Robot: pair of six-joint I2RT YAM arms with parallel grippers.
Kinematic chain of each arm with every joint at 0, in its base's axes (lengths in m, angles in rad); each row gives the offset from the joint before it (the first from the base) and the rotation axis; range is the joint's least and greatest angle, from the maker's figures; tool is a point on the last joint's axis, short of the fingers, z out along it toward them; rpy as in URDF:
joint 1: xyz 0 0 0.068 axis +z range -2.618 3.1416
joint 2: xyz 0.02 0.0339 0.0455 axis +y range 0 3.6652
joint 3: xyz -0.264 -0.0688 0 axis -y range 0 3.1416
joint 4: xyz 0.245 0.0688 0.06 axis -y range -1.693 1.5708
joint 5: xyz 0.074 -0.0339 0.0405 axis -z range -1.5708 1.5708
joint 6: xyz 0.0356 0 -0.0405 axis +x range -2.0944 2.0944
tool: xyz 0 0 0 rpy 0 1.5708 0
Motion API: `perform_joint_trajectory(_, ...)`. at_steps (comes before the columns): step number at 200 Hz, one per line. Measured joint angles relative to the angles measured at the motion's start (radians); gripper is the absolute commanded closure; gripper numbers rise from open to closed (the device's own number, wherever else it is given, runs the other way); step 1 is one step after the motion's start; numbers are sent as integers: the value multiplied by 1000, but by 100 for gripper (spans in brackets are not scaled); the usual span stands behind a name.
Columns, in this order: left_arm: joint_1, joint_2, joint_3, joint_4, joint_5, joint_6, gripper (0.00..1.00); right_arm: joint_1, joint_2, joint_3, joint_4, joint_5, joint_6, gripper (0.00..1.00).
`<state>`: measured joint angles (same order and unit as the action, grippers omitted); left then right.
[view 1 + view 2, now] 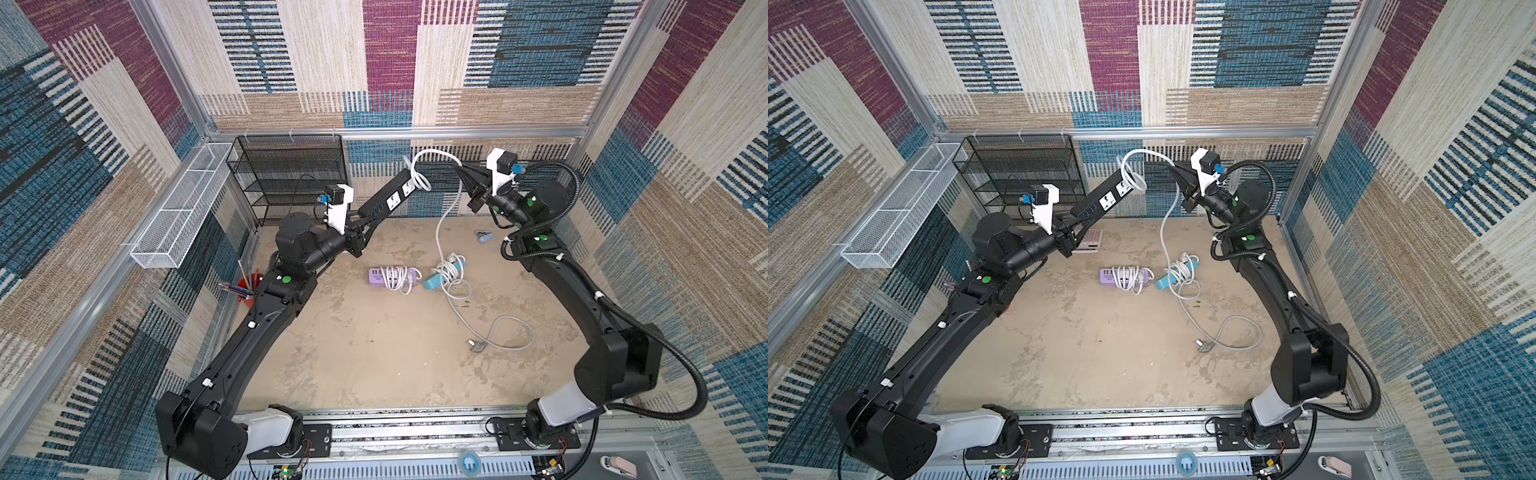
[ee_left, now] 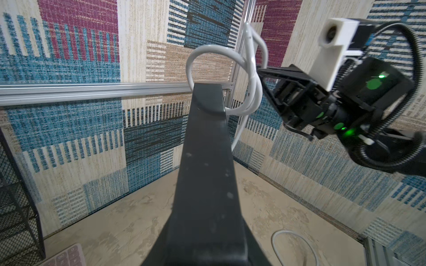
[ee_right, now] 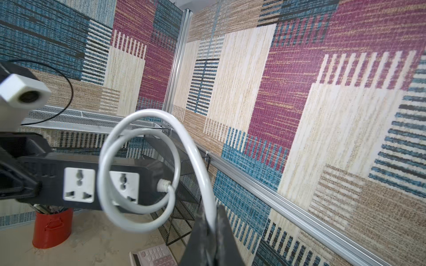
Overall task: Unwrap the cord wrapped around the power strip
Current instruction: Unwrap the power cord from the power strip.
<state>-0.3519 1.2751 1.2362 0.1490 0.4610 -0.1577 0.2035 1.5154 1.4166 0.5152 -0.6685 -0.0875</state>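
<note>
My left gripper [image 1: 362, 219] is shut on the near end of a black power strip [image 1: 390, 195] with white sockets and holds it slanted up in the air. The strip's white cord [image 1: 420, 179] makes two loose loops around the far end [image 3: 138, 179]. My right gripper [image 3: 211, 221] is shut on the cord just past those loops, level with the strip's tip [image 1: 1173, 166]. From there the cord hangs down to the table and ends in a grey plug [image 1: 473, 345]. In the left wrist view the strip [image 2: 205, 161] hides my own fingers.
A purple strip [image 1: 392, 277] and a blue strip [image 1: 444, 272], each with cord wound round it, lie mid-table. A black mesh shelf [image 1: 291, 178] and a white wire basket [image 1: 183, 208] stand at the back left. There is a red cup [image 1: 245, 291] by the left arm and a pink calculator [image 1: 1090, 241].
</note>
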Motion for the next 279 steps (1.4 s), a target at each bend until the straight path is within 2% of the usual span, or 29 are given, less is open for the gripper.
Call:
perform_joint_trajectory(70, 17, -39, 0, -38, -91, 28, 100, -2, -287, -373, -73, -31, 16, 100)
perform_joint_trajectory(103, 24, -43, 1, -36, -87, 27, 100, 5, -298, -494, -118, -70, 69, 100)
perform_joint_trajectory(134, 24, -42, 13, -32, -52, 19, 100, 40, -226, -558, -131, -93, 119, 100)
perform_joint_trajectory(186, 11, -30, 17, -24, 10, -8, 100, 151, 34, -475, -86, -93, 172, 100)
perform_joint_trajectory(248, -34, -11, 18, -2, 69, -56, 100, 144, 290, -182, -35, -50, 217, 100)
perform_joint_trajectory(279, -57, -6, 18, 27, 91, -72, 100, 86, 391, -20, -27, -45, 237, 100)
